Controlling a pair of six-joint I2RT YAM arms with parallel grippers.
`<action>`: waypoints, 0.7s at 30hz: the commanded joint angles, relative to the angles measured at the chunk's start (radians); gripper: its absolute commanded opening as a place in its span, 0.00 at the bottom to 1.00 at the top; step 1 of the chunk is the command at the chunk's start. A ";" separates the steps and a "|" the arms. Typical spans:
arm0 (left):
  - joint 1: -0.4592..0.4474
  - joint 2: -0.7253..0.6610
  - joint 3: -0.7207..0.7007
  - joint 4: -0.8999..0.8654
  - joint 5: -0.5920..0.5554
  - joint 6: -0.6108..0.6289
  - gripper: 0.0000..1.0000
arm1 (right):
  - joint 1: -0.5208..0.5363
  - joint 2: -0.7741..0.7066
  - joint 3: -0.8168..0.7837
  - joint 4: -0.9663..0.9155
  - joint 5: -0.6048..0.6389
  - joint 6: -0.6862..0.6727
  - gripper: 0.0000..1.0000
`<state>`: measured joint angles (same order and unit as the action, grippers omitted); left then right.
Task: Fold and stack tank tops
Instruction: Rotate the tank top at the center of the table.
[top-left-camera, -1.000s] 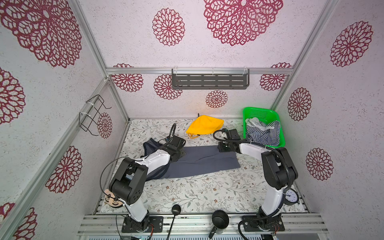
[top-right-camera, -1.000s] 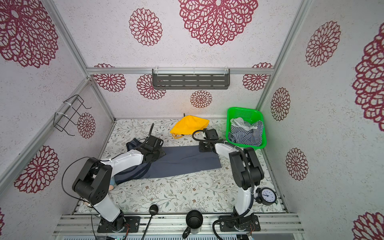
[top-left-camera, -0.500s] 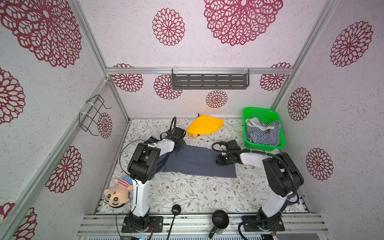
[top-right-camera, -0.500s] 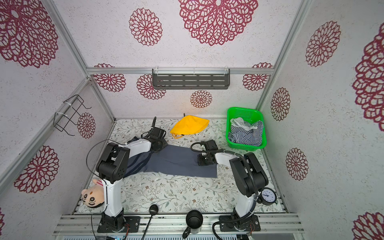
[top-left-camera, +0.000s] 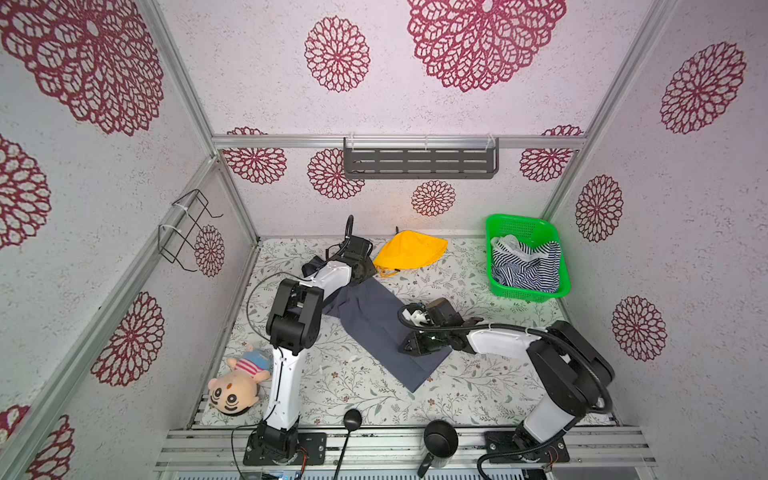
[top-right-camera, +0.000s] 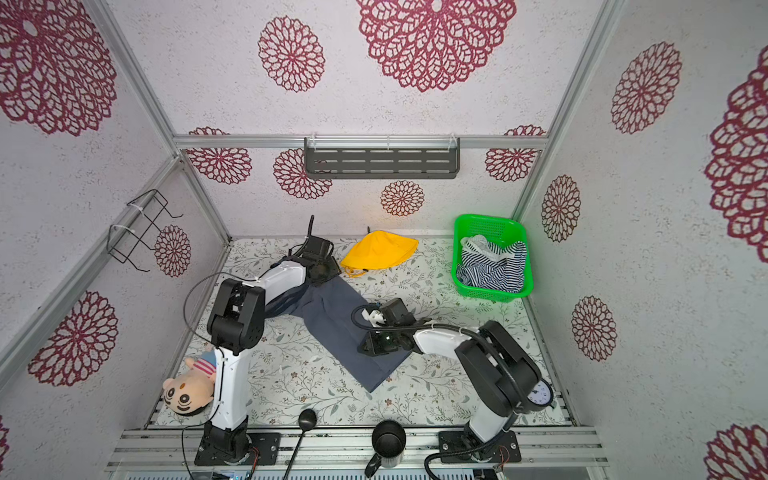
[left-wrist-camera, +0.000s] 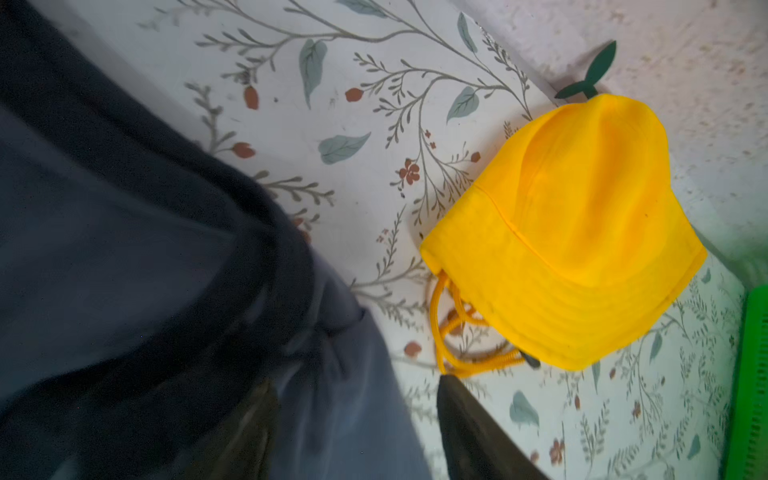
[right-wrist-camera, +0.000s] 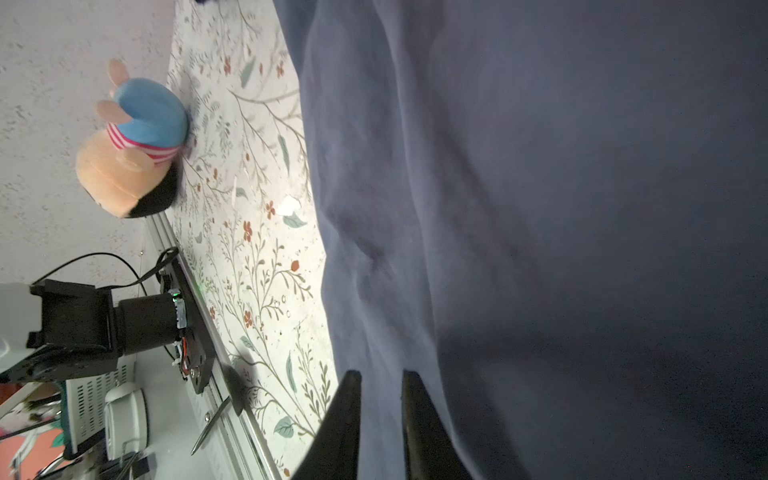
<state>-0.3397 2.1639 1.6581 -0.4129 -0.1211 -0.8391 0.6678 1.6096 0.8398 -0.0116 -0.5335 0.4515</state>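
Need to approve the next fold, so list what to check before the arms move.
1. Grey top flat: not ok, bunched by the left gripper.
2. Left gripper not clamping: ok, jaws open.
3. Right gripper clear of cloth: cannot tell, jaws nearly together over it.
4. Yellow hat off the top: ok, close but apart.
5. Striped top ready: not ok, crumpled in the green basket.

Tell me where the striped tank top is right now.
In both top views the striped tank top lies crumpled inside the green basket, at the far right of the table, right of the yellow hat.
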 joint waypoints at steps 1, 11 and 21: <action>0.039 -0.255 -0.096 -0.099 -0.091 0.122 0.69 | -0.052 -0.075 0.074 -0.116 0.108 -0.104 0.24; 0.246 -0.434 -0.584 0.110 -0.059 -0.050 0.65 | -0.093 0.091 0.168 -0.153 0.194 -0.179 0.16; 0.320 -0.085 -0.303 0.124 0.044 -0.116 0.62 | -0.045 0.195 0.143 -0.106 0.209 -0.164 0.15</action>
<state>-0.0334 2.0022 1.2739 -0.3195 -0.1146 -0.9211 0.5961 1.7779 0.9867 -0.1310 -0.3325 0.2977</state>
